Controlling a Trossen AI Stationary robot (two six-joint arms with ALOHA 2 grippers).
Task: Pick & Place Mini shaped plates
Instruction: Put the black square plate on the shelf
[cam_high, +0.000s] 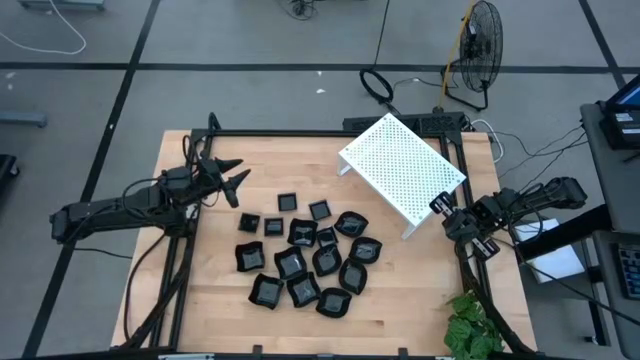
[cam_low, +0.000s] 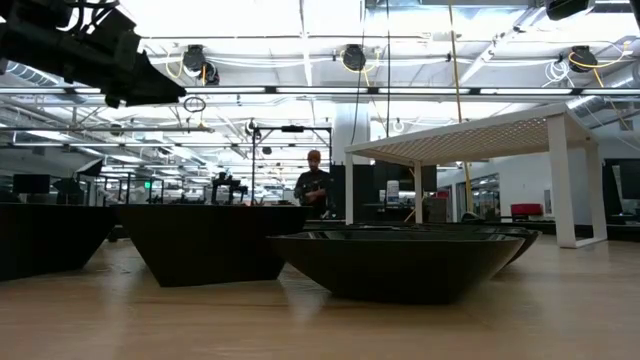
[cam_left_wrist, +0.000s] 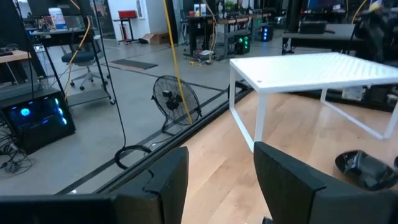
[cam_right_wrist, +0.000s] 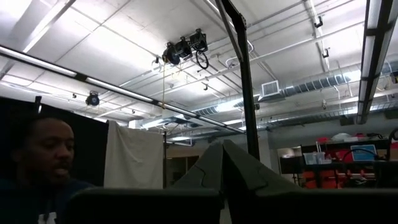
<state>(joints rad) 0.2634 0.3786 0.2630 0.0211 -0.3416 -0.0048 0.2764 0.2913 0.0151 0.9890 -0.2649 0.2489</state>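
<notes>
Black mini shaped plates (cam_high: 305, 262) cluster well apart from the empty, part-open left gripper (cam_high: 236, 184).

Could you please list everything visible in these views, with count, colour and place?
Small glossy black shallow plates: about fifteen, black, clustered mid-table toward the near edge.
White perforated rack: one, white, standing on the table's far right part.
Wooden table: one, light wood, black-framed.
Green leafy plant: one, green, at the table's near right corner.
Floor fan: one, black, on the floor beyond the table.
Person: one, standing far off in the room, low view.
Another person: one, close by, right wrist view.
Left gripper: open, empty, above the table's left part.
Right gripper: shut, at the right edge by the rack.
</notes>
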